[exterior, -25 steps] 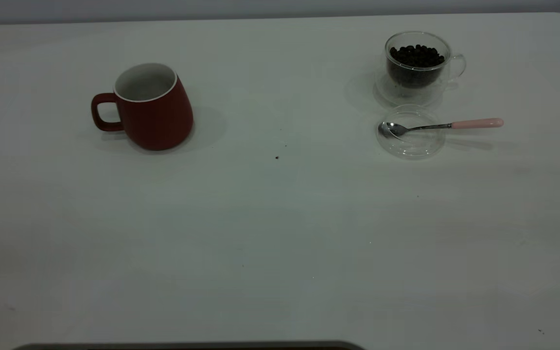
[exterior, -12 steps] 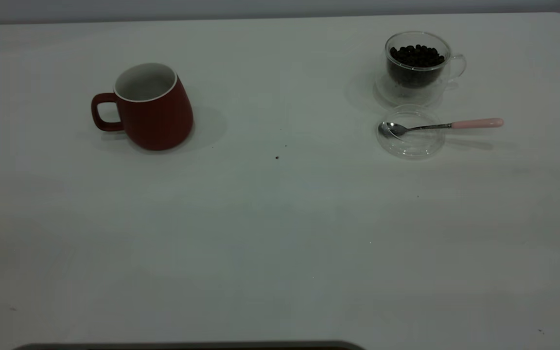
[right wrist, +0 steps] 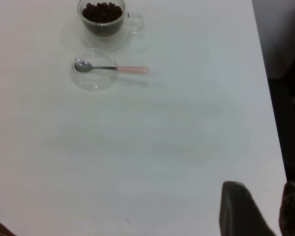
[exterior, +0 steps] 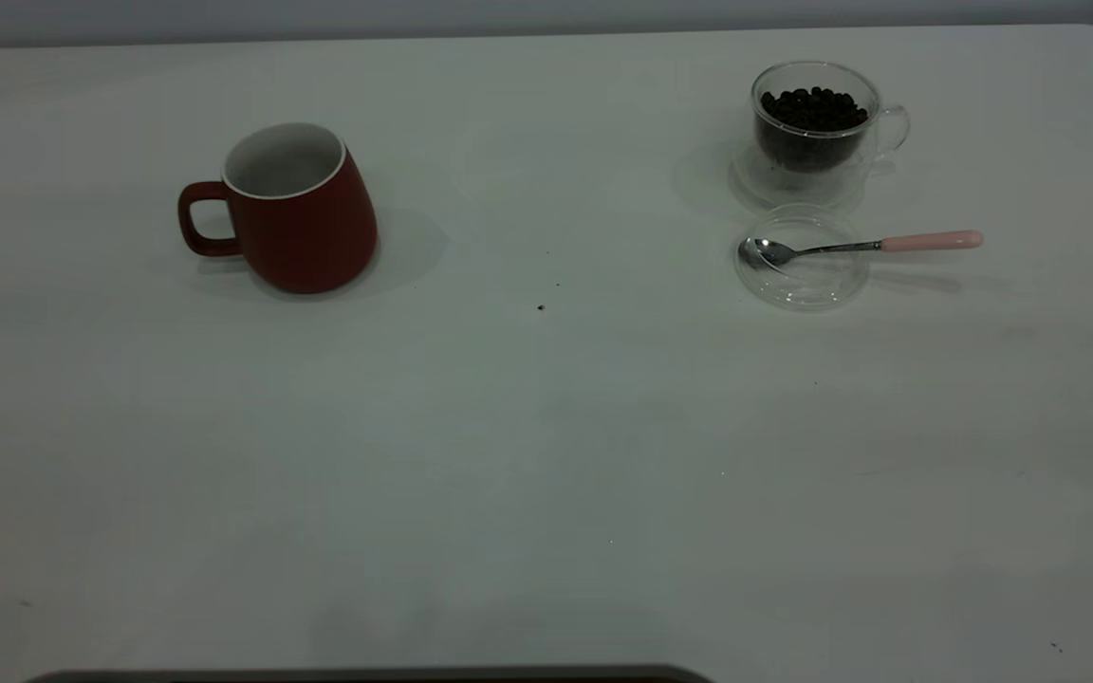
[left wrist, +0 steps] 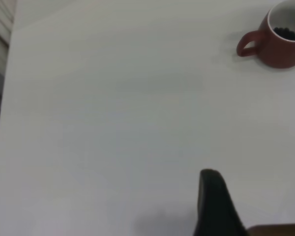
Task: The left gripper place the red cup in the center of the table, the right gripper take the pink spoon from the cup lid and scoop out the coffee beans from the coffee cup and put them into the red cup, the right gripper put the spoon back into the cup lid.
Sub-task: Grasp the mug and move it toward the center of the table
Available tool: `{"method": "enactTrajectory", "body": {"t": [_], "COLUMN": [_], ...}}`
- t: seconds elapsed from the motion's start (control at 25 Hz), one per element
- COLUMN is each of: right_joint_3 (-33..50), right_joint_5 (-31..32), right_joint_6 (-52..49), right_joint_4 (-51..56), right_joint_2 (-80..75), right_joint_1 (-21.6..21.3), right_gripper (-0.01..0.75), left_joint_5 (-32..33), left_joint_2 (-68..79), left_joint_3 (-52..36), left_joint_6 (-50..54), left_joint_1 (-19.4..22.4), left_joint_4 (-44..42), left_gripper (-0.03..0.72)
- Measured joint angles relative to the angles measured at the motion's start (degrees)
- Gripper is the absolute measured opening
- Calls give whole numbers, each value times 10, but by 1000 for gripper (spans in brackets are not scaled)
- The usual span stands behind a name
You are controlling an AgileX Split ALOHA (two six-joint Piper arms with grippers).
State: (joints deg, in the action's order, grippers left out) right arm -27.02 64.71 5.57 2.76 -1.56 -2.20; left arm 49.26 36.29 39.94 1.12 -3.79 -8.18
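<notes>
The red cup (exterior: 290, 209) stands upright on the left half of the table, handle pointing to the table's left. In the left wrist view the red cup (left wrist: 280, 34) is far off, with dark bits inside; my left gripper (left wrist: 216, 201) is high over bare table, well away from it. The glass coffee cup (exterior: 812, 123) full of coffee beans (exterior: 812, 106) stands at the back right. Just in front lies the clear cup lid (exterior: 801, 266) with the pink spoon (exterior: 931, 241) across it, bowl in the lid. My right gripper (right wrist: 265, 191) is open, far from the pink spoon (right wrist: 132, 70).
Neither arm appears in the exterior view. The white table (exterior: 546, 455) has a few dark specks (exterior: 541, 307) near its middle. The table's right edge (right wrist: 265, 78) runs close to my right gripper, with a dark drop beyond it.
</notes>
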Motion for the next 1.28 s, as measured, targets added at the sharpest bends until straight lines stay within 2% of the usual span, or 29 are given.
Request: {"method": "enactTrajectory", "body": {"t": [0.28,0.52,0.68,0.92,1.28], "right_joint_3": [0,0,0,0,0], "right_joint_5": [0,0,0,0,-1], "right_joint_6": [0,0,0,0,0], "right_joint_4": [0,0,0,0,0], "right_joint_2": [0,0,0,0,0], "right_joint_1": [0,0,0,0,0], "right_gripper": [239,239,239,239,239], "left_joint_5": [-128,-236,-249,-256,-287], "left_joint_2": [238,428,549,681,800], "left_joint_3": [33,83,140,221,263], "left_joint_6": [-2,-37,-104,-232,-397], "left_joint_1": [0,0,0,-8,-78], "left_joint_4": [-39,-119,-152,-158,-174], "left_gripper": [492,492,492,492,492]}}
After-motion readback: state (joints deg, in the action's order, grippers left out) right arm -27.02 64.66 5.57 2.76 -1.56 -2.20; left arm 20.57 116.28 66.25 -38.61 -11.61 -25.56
